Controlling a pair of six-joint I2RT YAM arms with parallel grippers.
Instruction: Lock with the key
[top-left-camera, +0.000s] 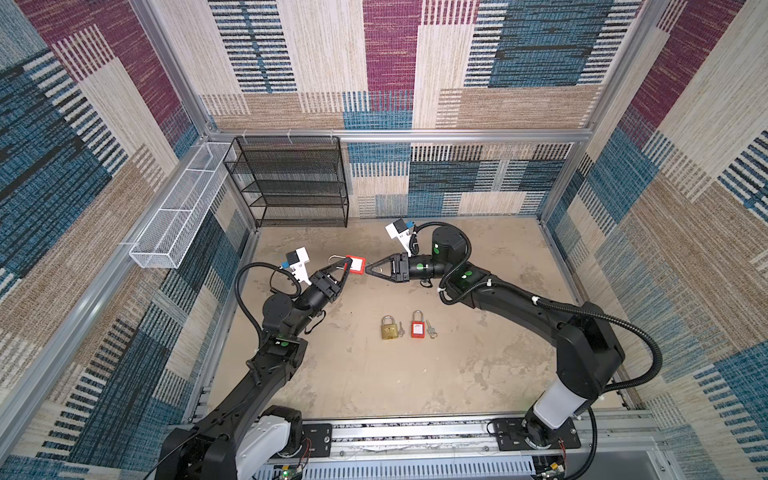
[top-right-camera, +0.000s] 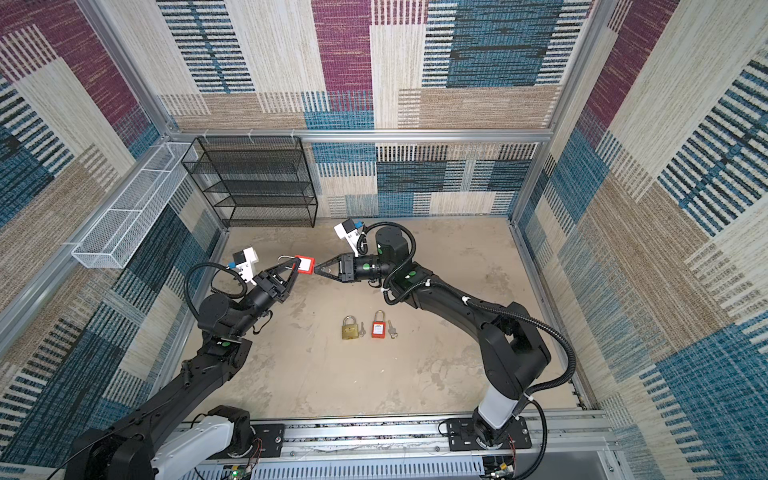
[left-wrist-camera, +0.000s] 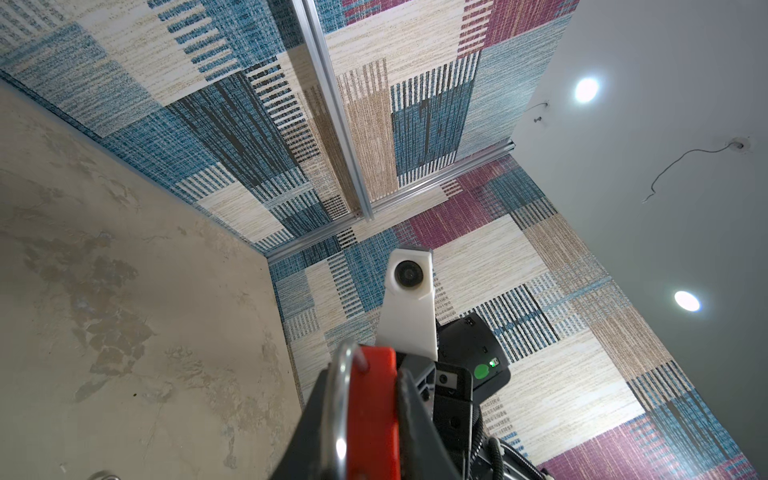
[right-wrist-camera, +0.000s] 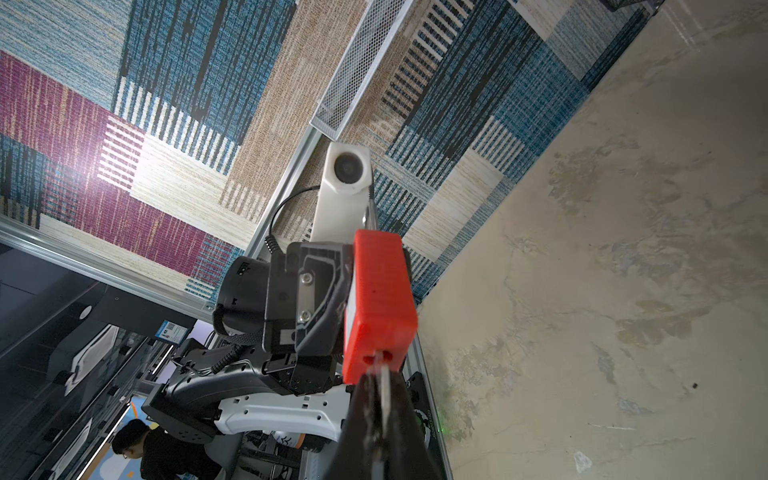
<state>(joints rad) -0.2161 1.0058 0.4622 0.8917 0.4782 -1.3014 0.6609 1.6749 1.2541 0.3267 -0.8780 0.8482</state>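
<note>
A red padlock (top-left-camera: 357, 266) (top-right-camera: 306, 266) hangs in mid-air above the table's far middle, its silver shackle (top-left-camera: 336, 259) pointing left. My left gripper (top-left-camera: 347, 264) (top-right-camera: 296, 265) is shut on the padlock's body (left-wrist-camera: 374, 415), one finger on each flat side, with the shackle (left-wrist-camera: 338, 407) beside one finger. From the right, my right gripper (top-left-camera: 368, 270) (top-right-camera: 316, 270) is shut on a small silver key (right-wrist-camera: 385, 384). The key's tip sits in the keyhole on the padlock's bottom face (right-wrist-camera: 380, 303).
On the table in front lie a brass padlock (top-left-camera: 388, 328) with a key (top-left-camera: 401, 329) beside it, and another red padlock (top-left-camera: 417, 326) with keys (top-left-camera: 431, 331). A black mesh shelf (top-left-camera: 291, 183) stands at the back left. A white mesh basket (top-left-camera: 178, 216) hangs on the left wall.
</note>
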